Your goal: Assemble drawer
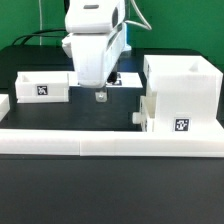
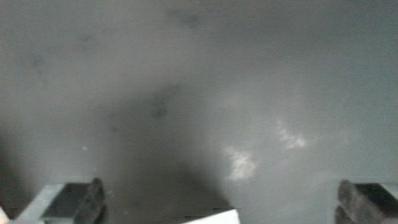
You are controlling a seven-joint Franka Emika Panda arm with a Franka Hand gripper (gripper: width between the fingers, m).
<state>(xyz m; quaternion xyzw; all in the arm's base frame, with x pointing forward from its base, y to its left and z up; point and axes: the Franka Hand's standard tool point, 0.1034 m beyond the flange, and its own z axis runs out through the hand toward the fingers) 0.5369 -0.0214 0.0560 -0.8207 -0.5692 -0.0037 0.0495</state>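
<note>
The large white hollow casing (image 1: pixel 185 85) stands at the exterior view's right, with a tag (image 1: pixel 182 125) on its front. A small knobbed tray (image 1: pixel 148 112) sits against its left side, knob (image 1: pixel 137 118) pointing left; I cannot tell how far in it is. A second white tray (image 1: pixel 45 87) with a tag lies at the left. My gripper (image 1: pixel 100 97) hangs above the dark table between them, touching nothing. In the wrist view my gripper (image 2: pixel 221 195) is open and empty, with both fingers (image 2: pixel 71 200) wide apart over bare table.
A long low white rail (image 1: pixel 110 140) runs across the front of the table. The marker board (image 1: pixel 125 78) shows just behind the gripper. A white corner (image 2: pixel 214 217) pokes into the wrist view's edge; I cannot tell what it belongs to.
</note>
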